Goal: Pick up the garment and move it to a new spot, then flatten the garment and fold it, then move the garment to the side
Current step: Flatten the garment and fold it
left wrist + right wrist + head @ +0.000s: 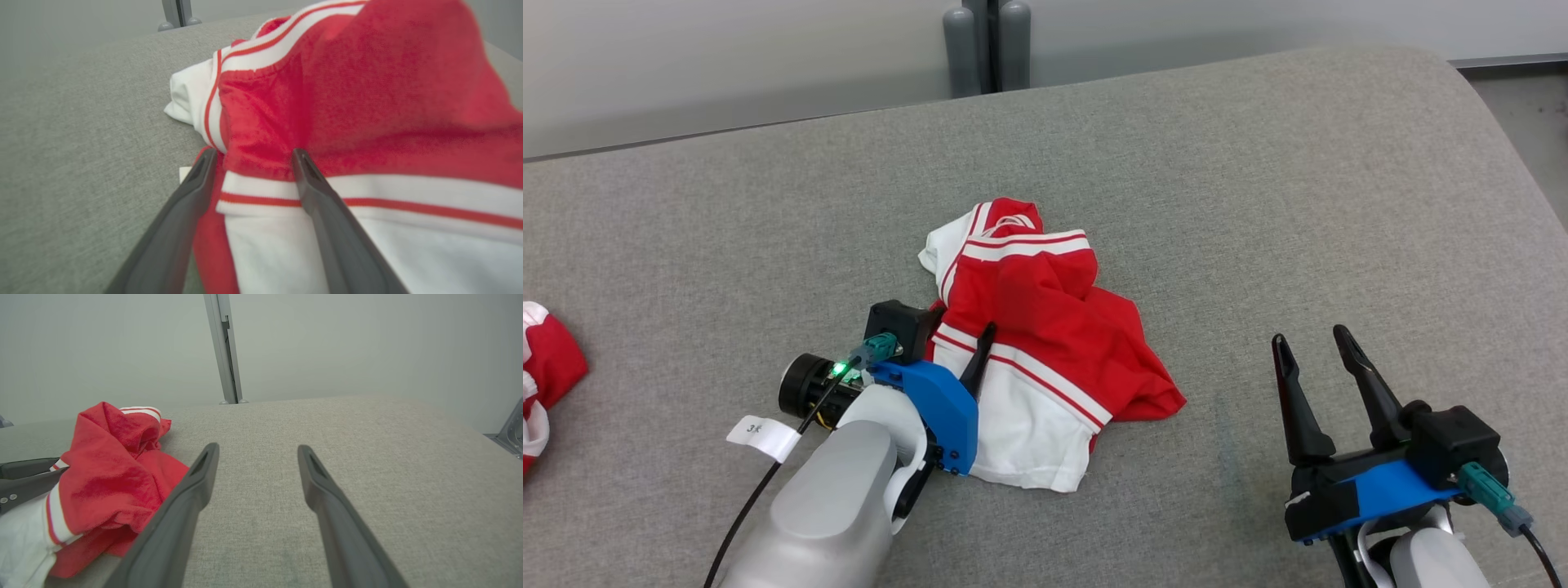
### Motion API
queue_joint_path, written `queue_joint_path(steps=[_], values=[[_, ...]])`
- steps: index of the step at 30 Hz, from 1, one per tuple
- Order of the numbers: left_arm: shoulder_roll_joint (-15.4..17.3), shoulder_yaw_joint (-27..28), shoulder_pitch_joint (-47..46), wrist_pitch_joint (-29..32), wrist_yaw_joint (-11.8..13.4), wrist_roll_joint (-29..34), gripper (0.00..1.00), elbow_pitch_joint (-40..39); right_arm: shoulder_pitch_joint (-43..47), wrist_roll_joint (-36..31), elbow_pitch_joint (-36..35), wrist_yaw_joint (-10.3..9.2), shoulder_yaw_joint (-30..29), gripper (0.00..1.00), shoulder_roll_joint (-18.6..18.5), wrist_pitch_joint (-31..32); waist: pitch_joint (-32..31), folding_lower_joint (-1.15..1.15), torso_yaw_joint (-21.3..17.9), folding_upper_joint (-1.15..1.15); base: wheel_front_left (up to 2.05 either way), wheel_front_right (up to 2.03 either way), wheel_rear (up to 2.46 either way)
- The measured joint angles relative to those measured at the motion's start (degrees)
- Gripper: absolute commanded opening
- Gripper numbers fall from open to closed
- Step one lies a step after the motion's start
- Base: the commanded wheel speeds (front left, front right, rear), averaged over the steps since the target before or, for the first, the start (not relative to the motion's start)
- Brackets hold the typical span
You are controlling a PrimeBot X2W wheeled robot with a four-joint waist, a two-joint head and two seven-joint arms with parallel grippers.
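Left gripper (962,327), in the head view, sits low on the grey cushion (1258,204) with its jaws spread at the near-left edge of the crumpled garment (1045,327). Its forearm reaches in from the lower left. The right gripper (1311,336) stands open, well apart.

Left wrist view: one finger lies over the white band, the other beside the hem, nothing pinched.

Right wrist view: open fingers over bare cushion, garment off to one side.

The move to the middle looks done; next, close briefly on a fold and tug it flatter.
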Motion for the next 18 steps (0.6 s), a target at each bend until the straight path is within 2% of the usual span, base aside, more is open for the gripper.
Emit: queue_joint_path(steps=[1, 2, 4, 10, 18], values=[[-0.1, -0.8, 0.0, 0.1, 0.0, -0.3, 1.0, 0.6, 0.0, 0.0, 0.2, 0.0, 0.1, 1.0, 0.0, 0.0, -0.1, 0.0, -0.1, 0.0, 0.0, 0.0, 0.0], [-0.2, -1.9, -0.1, -0.3, 0.0, -1.6, 0.47, 1.5, 0.0, 0.0, 0.4, 0.0, 0.2, 1.0, 0.0, -0.1, -0.3, 0.0, -0.3, 0.0, 0.0, 0.0, 0.0], [-0.2, -2.4, -0.3, -0.7, 0.0, -2.0, 0.0, 1.9, 0.0, 0.1, 0.5, 0.0, 0.2, 1.0, 0.0, -0.1, -0.4, 0.0, -0.4, 0.0, 0.0, 0.0, 0.0], [-0.2, -3.8, -0.9, -5.9, -0.2, -4.0, 0.0, 3.0, 0.3, 0.0, 1.1, 0.0, -0.4, 1.0, 0.0, -0.2, -2.2, -0.01, 0.6, 0.0, 0.0, 0.0, 0.0], [1.2, 0.0, 1.6, -9.3, 0.8, -5.9, 0.0, -0.6, 2.4, -0.1, 1.4, 0.0, -0.9, 1.0, 0.0, 0.0, -6.4, -0.02, 4.8, 0.0, 0.0, 0.0, 0.0]])
